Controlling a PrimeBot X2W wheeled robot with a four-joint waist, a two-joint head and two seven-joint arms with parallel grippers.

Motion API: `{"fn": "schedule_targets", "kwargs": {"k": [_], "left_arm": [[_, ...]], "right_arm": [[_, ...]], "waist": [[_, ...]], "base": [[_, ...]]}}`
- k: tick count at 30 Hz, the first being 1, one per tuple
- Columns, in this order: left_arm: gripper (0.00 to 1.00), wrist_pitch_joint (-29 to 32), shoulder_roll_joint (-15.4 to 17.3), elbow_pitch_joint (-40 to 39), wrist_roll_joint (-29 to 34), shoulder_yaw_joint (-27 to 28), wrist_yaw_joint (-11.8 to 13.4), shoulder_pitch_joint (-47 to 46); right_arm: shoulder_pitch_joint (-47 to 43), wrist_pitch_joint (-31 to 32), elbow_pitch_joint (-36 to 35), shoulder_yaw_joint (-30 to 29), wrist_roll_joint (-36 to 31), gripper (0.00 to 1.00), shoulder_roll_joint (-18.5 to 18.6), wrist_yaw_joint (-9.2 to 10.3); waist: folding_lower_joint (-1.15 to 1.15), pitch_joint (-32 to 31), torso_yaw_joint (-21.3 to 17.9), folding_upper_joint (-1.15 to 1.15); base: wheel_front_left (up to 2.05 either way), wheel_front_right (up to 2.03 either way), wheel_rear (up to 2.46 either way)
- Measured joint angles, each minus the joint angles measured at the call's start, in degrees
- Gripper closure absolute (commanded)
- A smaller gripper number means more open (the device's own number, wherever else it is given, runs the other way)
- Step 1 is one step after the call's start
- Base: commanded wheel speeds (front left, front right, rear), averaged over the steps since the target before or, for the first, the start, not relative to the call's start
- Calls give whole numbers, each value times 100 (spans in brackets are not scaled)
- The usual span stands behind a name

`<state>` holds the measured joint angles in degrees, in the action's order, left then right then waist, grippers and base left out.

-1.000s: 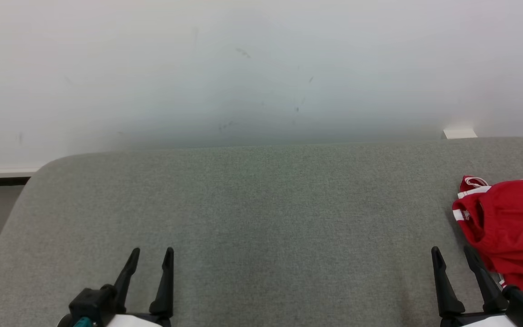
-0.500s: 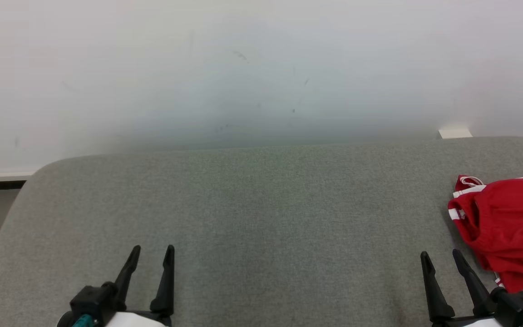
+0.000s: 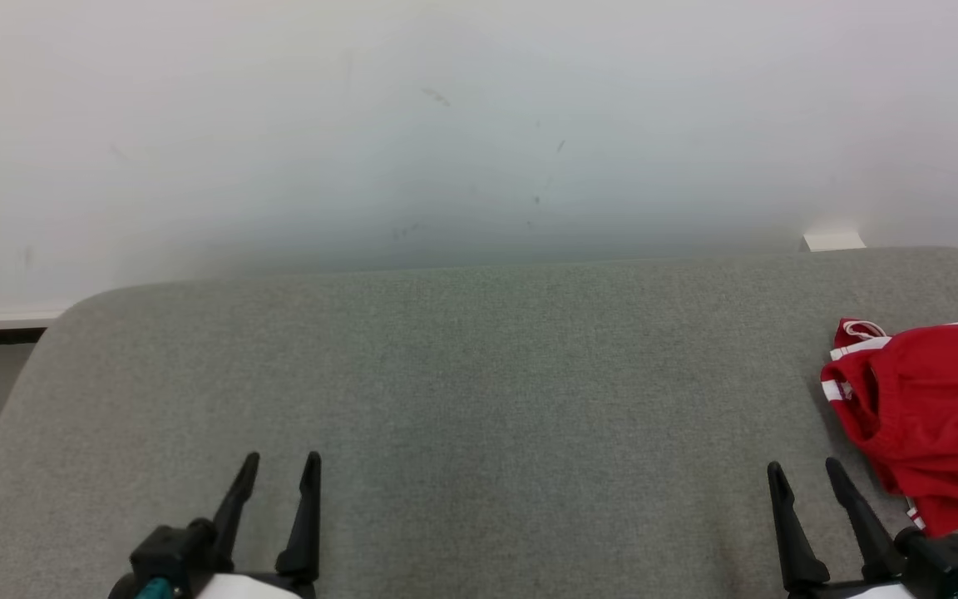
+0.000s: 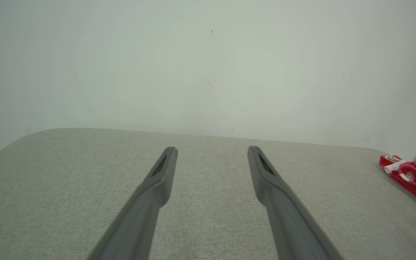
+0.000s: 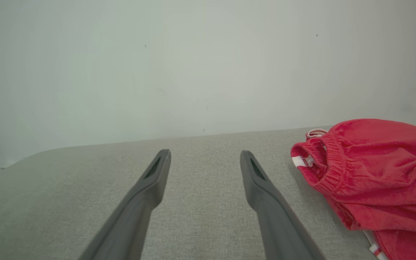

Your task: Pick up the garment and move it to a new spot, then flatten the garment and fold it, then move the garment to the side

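Head view, garment: we see the red garment point(image 3: 928, 416) lying bunched on the grey worktop point(image 3: 479, 374). The picture's edge cuts it off. Its elastic opening and white trim are turned toward the robot's left.
Head view, right end effector: the right end effector point(image 3: 803, 464) sits just beside the garment, to its left and nearer the robot. Its fingers are spread and empty.
Head view, left end effector: the left end effector point(image 3: 282, 457) is well apart from the garment, far to its left, fingers likewise spread and empty.
Head view, surroundings: a pale wall point(image 3: 479, 125) rises beyond the garment, and a small white block point(image 3: 833, 241) sits behind it. We see bare worktop between garment and fingers.
Left wrist view: the left end effector point(image 4: 212, 148) gapes over the worktop point(image 4: 49, 180). The garment point(image 4: 415, 175) shows small and far off to its right.
Right wrist view: the right end effector point(image 5: 204, 151) stands wide with nothing between its fingers. The garment point(image 5: 374, 169) lies just right of it and slightly ahead, waistband nearest the fingers.
Long axis: we cannot tell it well, the garment being crumpled and cropped. The heap seems to run from far to near, roughly along the fingers.
Nearer arm: we judge the right one, which needs to swing right toward the garment's waistband.
In the way: nothing that we can see.
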<state>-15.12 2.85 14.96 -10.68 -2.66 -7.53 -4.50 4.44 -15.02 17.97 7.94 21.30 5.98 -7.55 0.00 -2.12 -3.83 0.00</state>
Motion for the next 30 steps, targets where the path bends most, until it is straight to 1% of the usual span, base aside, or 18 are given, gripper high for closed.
{"fn": "schedule_targets", "kwargs": {"k": [1,5,8,9,10,11,13,14,15,16,30], "left_arm": [[100,0,-5,27,0,-7,-1,18],[100,2,-33,188,-8,-10,-1,139],[100,60,-43,286,-159,1,-1,214],[100,114,-44,282,-366,26,-1,213],[100,114,-44,282,-366,26,-1,213],[100,189,-44,278,-577,47,-1,213],[100,249,-44,270,-808,66,-1,211],[100,249,-44,270,-808,66,-1,211],[100,301,-44,263,-993,88,-1,210],[100,301,-44,263,-993,88,-1,210],[100,653,-43,185,-2356,244,-1,160]], "right_arm": [[-8,1,31,-1,-2,100,-11,0],[-105,32,164,20,-2,100,-53,0],[-181,92,242,14,104,100,-75,0],[-183,149,232,-26,321,100,-77,0],[-183,149,232,-26,321,100,-77,0],[-182,212,222,-69,497,100,-80,0],[-182,265,211,-105,704,100,-87,0],[-182,265,211,-105,704,100,-87,0],[-182,315,199,-138,869,100,-92,0],[-182,315,199,-138,869,100,-92,0],[-151,660,79,-389,2062,100,-137,0]], "waist": [[0,1,0,0],[0,2,0,0],[0,7,6,0],[0,11,12,0],[0,11,12,0],[0,14,18,0],[0,18,25,0],[0,18,25,0],[0,21,31,0],[0,21,31,0],[0,46,74,0]], "base": [[0,0,0],[0,0,0],[0,0,0],[0,0,0],[0,0,0],[0,0,0],[0,0,0],[0,0,0],[0,0,0],[0,0,0],[0,0,0]]}}
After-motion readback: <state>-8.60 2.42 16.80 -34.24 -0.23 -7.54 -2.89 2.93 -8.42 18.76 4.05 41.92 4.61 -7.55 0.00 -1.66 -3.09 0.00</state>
